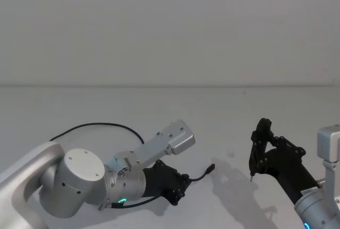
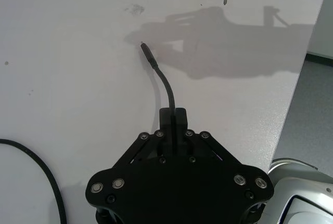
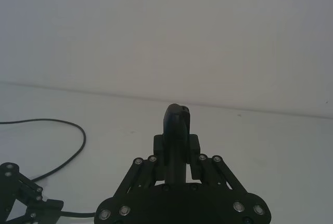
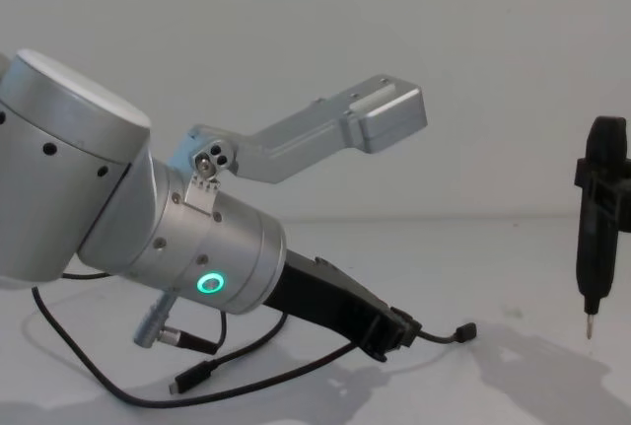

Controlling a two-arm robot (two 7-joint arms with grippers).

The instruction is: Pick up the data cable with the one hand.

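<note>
The data cable is a thin black line that curves over the white table behind my left arm. My left gripper, black and angular on a silver cylinder with a green ring light, is low over the table and shut on the cable near one end. In the left wrist view a short stretch of cable sticks out past the closed fingers and ends in a small plug. The chest view shows the gripper with that plug end just above the table. My right gripper hangs to the right, shut on a black screwdriver-like tool with its thin metal tip pointing down.
More of the cable loops on the table under my left arm, with its other plug lying flat. A short lead with a silver connector hangs from the left wrist. The white table runs back to a plain wall.
</note>
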